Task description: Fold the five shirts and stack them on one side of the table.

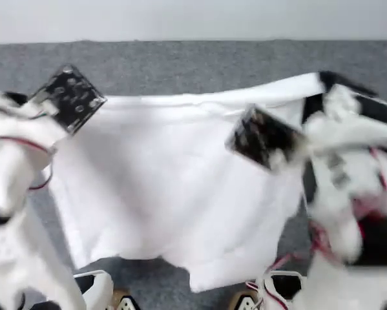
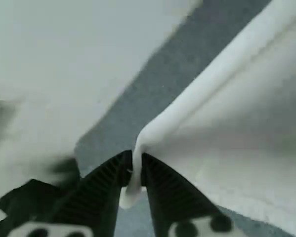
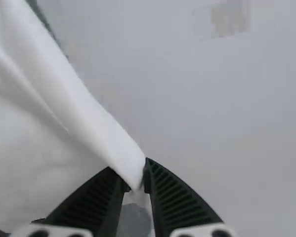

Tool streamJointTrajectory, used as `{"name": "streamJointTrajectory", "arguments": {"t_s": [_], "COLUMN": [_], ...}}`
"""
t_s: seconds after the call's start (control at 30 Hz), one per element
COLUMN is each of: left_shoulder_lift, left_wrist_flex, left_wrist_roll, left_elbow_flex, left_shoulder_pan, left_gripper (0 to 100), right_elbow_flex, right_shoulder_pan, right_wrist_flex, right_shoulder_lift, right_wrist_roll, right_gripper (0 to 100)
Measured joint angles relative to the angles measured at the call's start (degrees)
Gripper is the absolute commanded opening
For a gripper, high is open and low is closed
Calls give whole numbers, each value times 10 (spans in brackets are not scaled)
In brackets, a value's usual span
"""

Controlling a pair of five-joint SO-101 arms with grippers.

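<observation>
White fabric shirt (image 1: 174,181) is spread over the grey desk (image 1: 180,64), its edge clenched by the left hand (image 2: 132,168) and the right hand (image 3: 135,180). Both pinches look shallow, so pulling could slip the cloth free.

One blurred arm (image 1: 348,161) covers the shirt (image 1: 180,187) at its edge.

Shirt (image 1: 161,187) over the table (image 1: 180,64), one edge between left fingers (image 2: 101,190), another between right fingers (image 3: 175,197)
</observation>
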Motion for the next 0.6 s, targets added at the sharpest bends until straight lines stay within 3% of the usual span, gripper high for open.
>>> {"name": "streamJointTrajectory", "arguments": {"t_s": [0.13,0.33,0.43,0.6], "left_shoulder_lift": [1,7,47,135], "left_wrist_flex": [-132,-417,-546,-671], "left_wrist_roll": [-5,-5,-5,-5], "left_elbow_flex": [171,364,398,399], "left_shoulder_pan": [2,7,7,7], "left_gripper": [14,14,14,14], "right_elbow_flex": [190,382,418,419], "right_shoulder_pan": [-11,-31,-31,-32], "right_wrist_flex": [-143,-409,-524,-685], "right_shoulder_lift": [1,11,54,153], "right_wrist_roll": [-11,-11,-8,-6], "right_gripper": [10,10,10,10]}}
